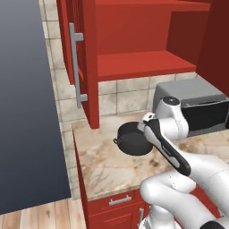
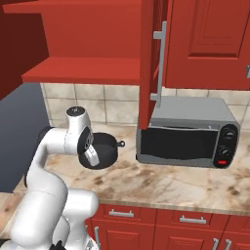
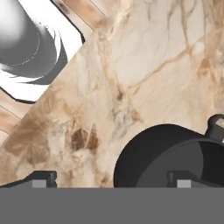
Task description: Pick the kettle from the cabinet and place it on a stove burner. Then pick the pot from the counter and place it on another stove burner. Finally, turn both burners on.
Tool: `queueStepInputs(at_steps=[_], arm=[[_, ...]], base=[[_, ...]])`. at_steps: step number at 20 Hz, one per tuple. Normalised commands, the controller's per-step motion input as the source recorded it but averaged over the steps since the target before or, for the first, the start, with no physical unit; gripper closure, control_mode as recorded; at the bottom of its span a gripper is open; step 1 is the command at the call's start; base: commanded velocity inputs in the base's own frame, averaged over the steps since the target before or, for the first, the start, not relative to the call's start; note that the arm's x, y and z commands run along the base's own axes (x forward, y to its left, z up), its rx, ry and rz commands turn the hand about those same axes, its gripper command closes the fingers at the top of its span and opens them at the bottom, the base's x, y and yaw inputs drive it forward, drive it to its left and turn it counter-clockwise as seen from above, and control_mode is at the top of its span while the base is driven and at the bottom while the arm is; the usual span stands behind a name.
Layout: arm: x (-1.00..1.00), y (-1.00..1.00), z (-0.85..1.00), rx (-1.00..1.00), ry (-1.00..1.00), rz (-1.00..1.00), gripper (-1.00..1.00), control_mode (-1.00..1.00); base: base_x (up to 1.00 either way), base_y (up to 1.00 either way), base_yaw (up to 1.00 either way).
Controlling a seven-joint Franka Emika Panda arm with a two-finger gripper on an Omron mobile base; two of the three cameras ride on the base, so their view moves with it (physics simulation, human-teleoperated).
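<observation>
1. Overhead, the cabinet (image 1: 87, 62) hangs with its door swung out, the long grey bar handle (image 1: 77, 65) facing the room — its red shelf (image 1: 143, 65) bare.
2. Below it, the pot (image 1: 132, 137) sits on the counter (image 1: 103, 165), squat and black, one small loop handle (image 2: 118, 143) pointing toward the microwave (image 2: 188, 132).
3. My gripper (image 3: 111, 180) hovers just above the pot's rim with the jaws spread wide apart; in the hand view one fingertip (image 3: 41, 179) stands over bare marble and the other over the pot's dark hollow — nothing is gripped.
4. At right, the grey microwave rests on the same slab, near the pot but apart from it.
</observation>
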Motion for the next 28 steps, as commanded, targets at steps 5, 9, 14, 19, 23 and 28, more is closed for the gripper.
queueStepInputs(at_steps=[5, 9, 14, 19, 23, 28], arm=[[0.36, 0.0, -0.26, -0.02, 0.03, -0.02, -1.0, -1.0], [0.33, 0.0, -0.27, -0.01, 0.05, -0.02, -1.0, -1.0], [0.31, 0.0, -0.27, -0.01, 0.05, -0.02, -1.0, -1.0], [0.29, 0.0, -0.26, -0.01, 0.07, -0.02, -1.0, -1.0], [0.28, 0.0, -0.24, 0.0, 0.08, -0.02, -1.0, -1.0], [0.27, 0.0, -0.25, 0.0, 0.09, -0.02, -1.0, -1.0]], base=[[0.0, 0.0, 0.0], [0.0, 0.0, 0.0], [0.0, 0.0, 0.0], [0.0, 0.0, 0.0], [0.0, 0.0, 0.0], [0.0, 0.0, 0.0]])
